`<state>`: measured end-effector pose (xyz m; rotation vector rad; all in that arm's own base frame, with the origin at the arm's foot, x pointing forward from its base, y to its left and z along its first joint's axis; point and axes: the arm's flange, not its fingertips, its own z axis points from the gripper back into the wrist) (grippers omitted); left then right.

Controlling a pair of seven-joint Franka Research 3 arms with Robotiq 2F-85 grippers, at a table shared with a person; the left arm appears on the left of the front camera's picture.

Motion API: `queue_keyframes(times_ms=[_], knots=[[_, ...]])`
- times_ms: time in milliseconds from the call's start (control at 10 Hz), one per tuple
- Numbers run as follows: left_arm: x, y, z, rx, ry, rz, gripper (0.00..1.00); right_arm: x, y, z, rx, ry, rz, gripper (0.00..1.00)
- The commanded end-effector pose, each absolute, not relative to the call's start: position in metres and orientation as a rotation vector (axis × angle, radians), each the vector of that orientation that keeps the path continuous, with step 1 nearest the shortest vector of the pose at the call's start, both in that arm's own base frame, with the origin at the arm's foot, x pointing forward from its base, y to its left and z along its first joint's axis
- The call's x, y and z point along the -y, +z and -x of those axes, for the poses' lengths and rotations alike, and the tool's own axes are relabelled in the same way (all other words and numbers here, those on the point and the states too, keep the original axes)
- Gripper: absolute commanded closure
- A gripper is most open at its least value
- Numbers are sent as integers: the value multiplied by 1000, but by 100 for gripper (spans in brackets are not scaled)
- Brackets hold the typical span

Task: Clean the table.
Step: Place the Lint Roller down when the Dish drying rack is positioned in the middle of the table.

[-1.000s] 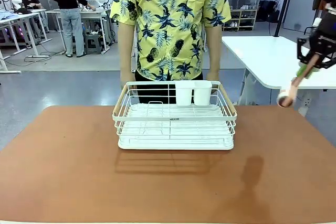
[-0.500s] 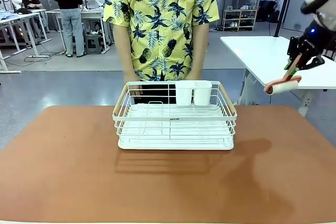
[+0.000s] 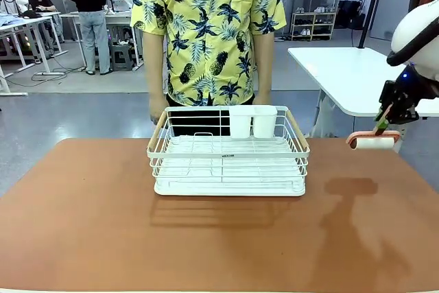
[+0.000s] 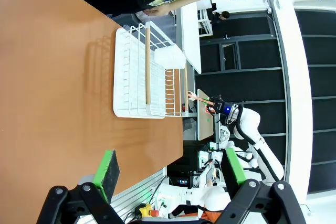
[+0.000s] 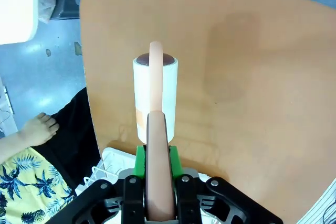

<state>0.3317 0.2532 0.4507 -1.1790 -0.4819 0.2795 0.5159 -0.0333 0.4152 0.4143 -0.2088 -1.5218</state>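
Above table (image 3: 82,224), lint roller (image 3: 374,143) crosswise

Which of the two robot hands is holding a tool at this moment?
The right hand, shut on the lint roller handle above the table. The left hand is open, holding nothing.

The table (image 3: 82,224), broad matte terracotta with rounded corners, lies flat, bearing a shadow at right.

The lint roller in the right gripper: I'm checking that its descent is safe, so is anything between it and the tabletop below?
Nothing visible. The right gripper holds the lint roller above bare table at the right side. The white dish rack stands apart at the middle, toward the person, so it blocks only a sweep there.
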Motion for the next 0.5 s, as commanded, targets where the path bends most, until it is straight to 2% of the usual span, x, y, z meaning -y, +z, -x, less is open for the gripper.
queue_keyframes(times_ms=[0, 400], knots=[[-256, 452, -331, 503, 263, 1201, 0, 26, 403, -518, 233, -1510, -435, 79], [-256, 452, -331, 503, 263, 1201, 0, 24, 371, -533, 243, -1504, -481, 79]])
